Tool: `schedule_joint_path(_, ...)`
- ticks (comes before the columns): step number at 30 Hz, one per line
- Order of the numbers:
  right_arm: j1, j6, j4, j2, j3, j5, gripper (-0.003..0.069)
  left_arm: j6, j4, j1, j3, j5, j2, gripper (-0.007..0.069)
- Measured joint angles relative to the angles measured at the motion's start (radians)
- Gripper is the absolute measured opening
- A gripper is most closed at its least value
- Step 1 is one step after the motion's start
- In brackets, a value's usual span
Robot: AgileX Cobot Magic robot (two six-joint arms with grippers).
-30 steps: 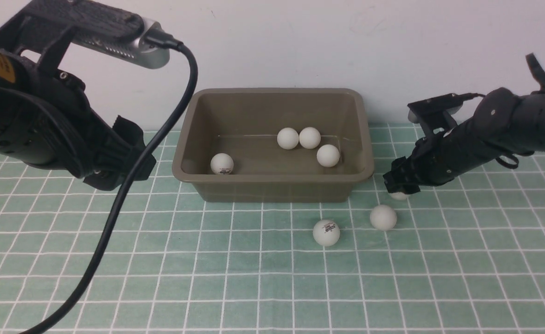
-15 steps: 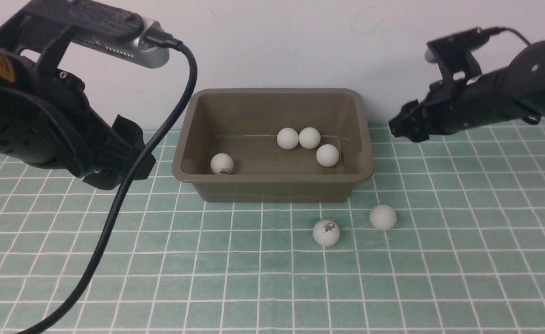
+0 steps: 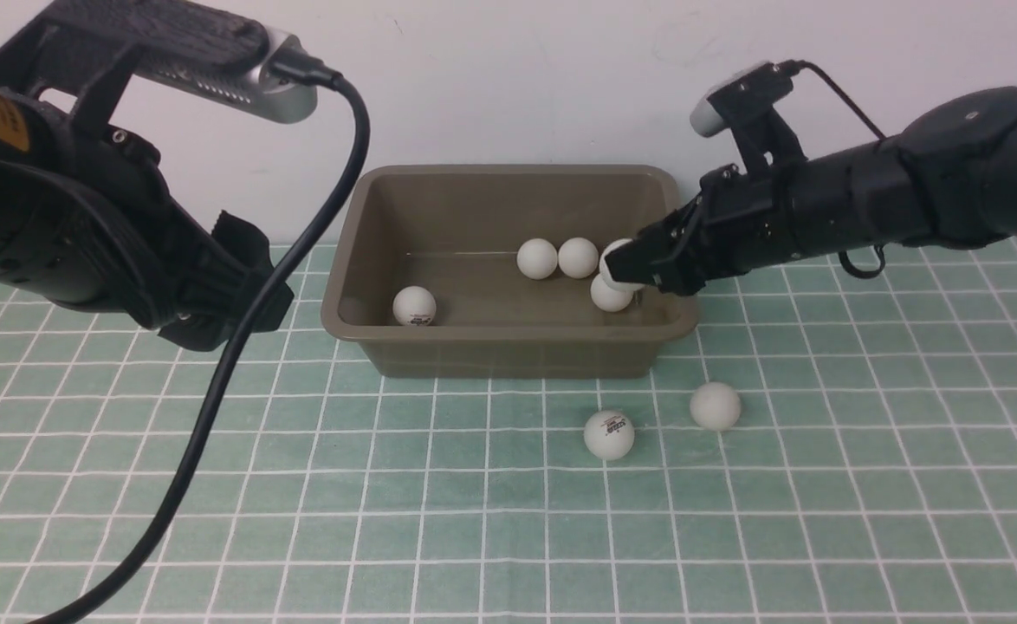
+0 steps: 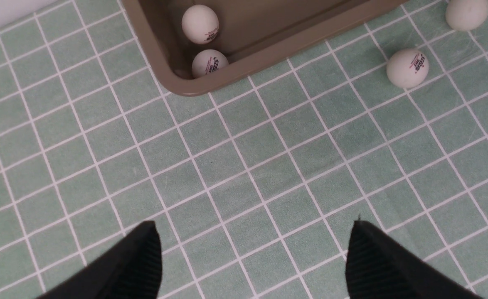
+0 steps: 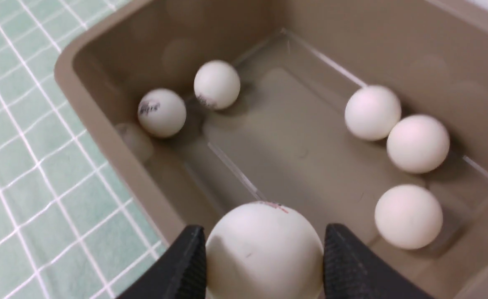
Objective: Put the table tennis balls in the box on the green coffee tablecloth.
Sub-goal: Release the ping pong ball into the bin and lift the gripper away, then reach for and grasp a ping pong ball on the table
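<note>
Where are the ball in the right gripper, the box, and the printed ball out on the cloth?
held ball [image 5: 264, 249], right wrist view, middle of its white face.
box [image 3: 508, 355], front view, near outer wall.
printed ball [image 3: 609, 434], front view, its centre, below the logo.

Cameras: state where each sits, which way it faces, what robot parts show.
Front view: between left arm and right arm, both showing, facing forward over mint-green checked tablecloth to olive-brown plastic box.
Left wrist view: on left arm, looking down at cloth, box corner; open left gripper shows.
Right wrist view: on right arm, looking into box; right gripper shut on white plastic ball.
Shared: front and left wrist both show two loose white balls.
</note>
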State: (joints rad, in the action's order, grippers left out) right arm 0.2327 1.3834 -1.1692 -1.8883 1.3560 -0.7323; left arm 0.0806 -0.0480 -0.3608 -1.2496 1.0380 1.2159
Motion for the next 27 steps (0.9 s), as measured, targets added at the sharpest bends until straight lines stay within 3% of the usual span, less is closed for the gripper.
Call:
schedule_joint_path(6,0.0,0.021,-0.022,0.0,0.0,0.059,0.0336,0.0,0.0,0.0,0.0,0.005,0.0,0.0532)
schedule_joint_path(12,0.0,0.043,-0.076,0.0,0.0,0.141,0.0492,0.0,-0.001,0.0,0.0,0.005,0.0,0.0532)
schedule_joint_path(17,-0.013,0.131,-0.081,0.042,-0.002,0.222,0.0501,0.0,-0.001,0.0,0.0,0.005,0.0,0.0532)
schedule_joint_path(20,-0.049,0.127,-0.016,0.089,-0.003,0.22,0.0468,0.0,-0.001,0.0,0.0,0.005,0.0,0.0532)
schedule_joint_path(22,-0.092,0.062,0.074,0.133,-0.003,0.18,0.0435,0.0,-0.001,0.0,0.0,0.005,0.0,0.0532)
schedule_joint_path(25,-0.155,-0.127,0.273,0.195,-0.003,0.037,0.0374,0.0,-0.001,0.0,0.0,0.004,0.0,0.0532)
schedule_joint_path(27,-0.163,-0.216,0.342,0.217,-0.003,-0.031,0.0358,0.0,-0.001,0.0,0.0,-0.001,0.0,0.0532)
